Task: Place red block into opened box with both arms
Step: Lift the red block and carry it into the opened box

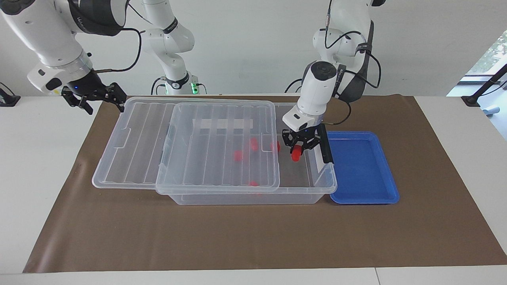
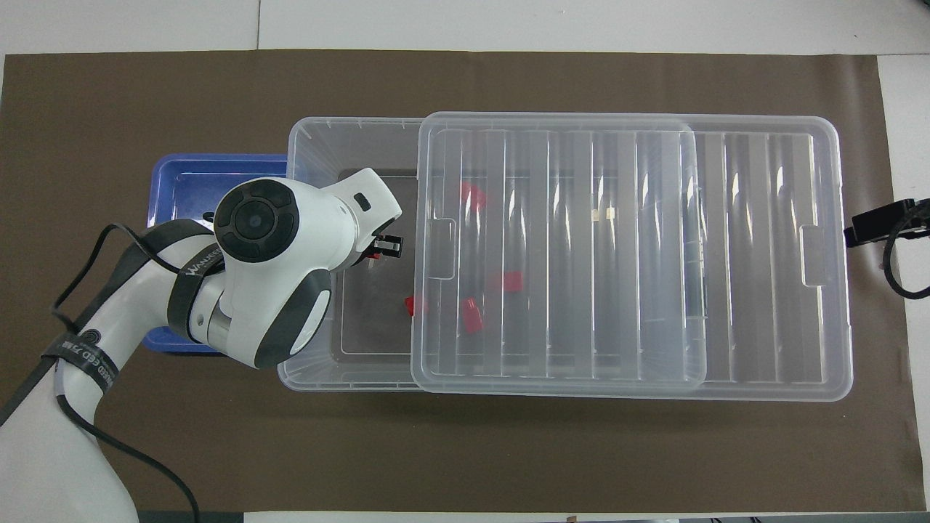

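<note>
My left gripper (image 1: 300, 149) is shut on the red block (image 1: 296, 153) and hangs over the uncovered part of the box (image 1: 325, 186), just inside the end with the black clip handle (image 1: 325, 142). In the overhead view the left arm covers most of the left gripper (image 2: 379, 251), and only a sliver of the red block (image 2: 373, 255) shows. The ribbed lid (image 1: 134, 146) lies slid toward the right arm's end, overhanging the box (image 2: 305, 145). My right gripper (image 1: 103, 99) waits open beside that end of the lid (image 2: 755, 254), where the overhead view also shows the right gripper (image 2: 861, 226).
Several red blocks (image 1: 237, 155) lie on the box floor, mostly under the lid. A shallow blue tray (image 1: 362, 170) sits against the handle end of the box, toward the left arm's end. A brown mat (image 1: 253, 237) covers the table.
</note>
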### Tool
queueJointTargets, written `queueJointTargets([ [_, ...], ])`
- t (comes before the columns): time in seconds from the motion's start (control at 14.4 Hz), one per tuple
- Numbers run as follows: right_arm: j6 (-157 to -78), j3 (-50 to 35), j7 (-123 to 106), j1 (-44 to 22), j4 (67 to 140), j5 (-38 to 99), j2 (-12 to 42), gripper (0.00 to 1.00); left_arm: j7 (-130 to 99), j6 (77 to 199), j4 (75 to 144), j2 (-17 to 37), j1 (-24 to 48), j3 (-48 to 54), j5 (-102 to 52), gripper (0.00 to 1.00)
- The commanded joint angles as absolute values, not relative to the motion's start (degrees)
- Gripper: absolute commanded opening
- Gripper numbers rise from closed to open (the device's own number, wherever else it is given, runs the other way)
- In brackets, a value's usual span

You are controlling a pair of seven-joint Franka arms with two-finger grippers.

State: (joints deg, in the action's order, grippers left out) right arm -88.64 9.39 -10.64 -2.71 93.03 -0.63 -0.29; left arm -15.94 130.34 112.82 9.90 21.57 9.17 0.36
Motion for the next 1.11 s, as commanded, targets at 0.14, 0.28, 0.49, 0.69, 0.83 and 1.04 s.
queueJointTargets([
  [0.14,-88.6,9.6,-10.0,-2.5,93.5,-0.1,-0.8,1.0,-19.2,135.4,113.2,14.8,22.9,8.5,1.8,0.0],
  [0.28,-88.6,9.6,-10.0,-2.5,93.5,-0.1,-0.8,1.0,-20.0,136.9,113.2,17.3,22.9,8.5,1.8,0.0],
  [0.49,-88.6,9.7,-10.0,-2.5,93.5,-0.1,-0.8,1.0,-19.9,138.1,113.2,18.7,22.6,8.4,1.8,0.0],
  [0.69,-88.7,9.7,-10.0,-2.5,93.5,-0.1,-0.8,1.0,-20.0,137.8,113.2,18.7,22.1,8.3,1.8,0.32],
  [0.83,-88.8,9.7,-10.0,-2.5,93.5,-0.1,-0.8,1.0,-19.9,137.8,113.1,18.7,22.1,8.3,1.8,1.0],
  [1.04,-88.8,9.7,-10.0,-2.5,93.5,-0.2,-0.8,1.0,-19.8,137.1,113.0,17.9,22.1,8.3,1.8,1.0],
])
